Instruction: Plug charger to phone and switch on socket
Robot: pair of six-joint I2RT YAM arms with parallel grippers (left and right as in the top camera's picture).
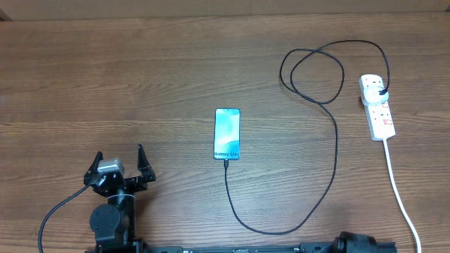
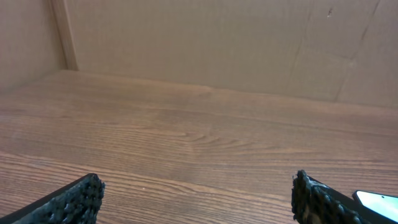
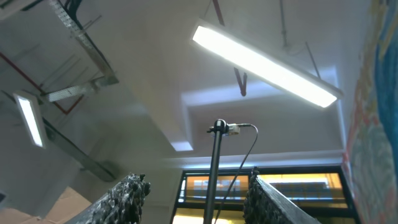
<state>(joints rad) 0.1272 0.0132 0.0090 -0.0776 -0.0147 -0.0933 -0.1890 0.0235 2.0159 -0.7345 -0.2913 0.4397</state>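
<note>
The phone (image 1: pixel 227 133) lies face up mid-table, its light blue screen lit. The charger (image 1: pixel 335 140), a thin black cable, has its tip at the phone's near end (image 1: pixel 226 163), curves along the front of the table, loops at the back, and ends in a white plug (image 1: pixel 382 93) seated in the socket (image 1: pixel 377 112), a white strip at the right. My left gripper (image 1: pixel 119 151) rests at the front left, open and empty, well left of the phone. In the left wrist view the left gripper (image 2: pixel 198 179) spans bare wood, with the phone's corner (image 2: pixel 379 202) at the right. My right gripper (image 3: pixel 196 179) points at the ceiling, open, holding nothing.
The socket's white lead (image 1: pixel 397 186) runs from the strip to the front right edge. The right arm's base (image 1: pixel 358 244) shows at the bottom edge. A cardboard wall (image 2: pixel 205 43) stands behind the table.
</note>
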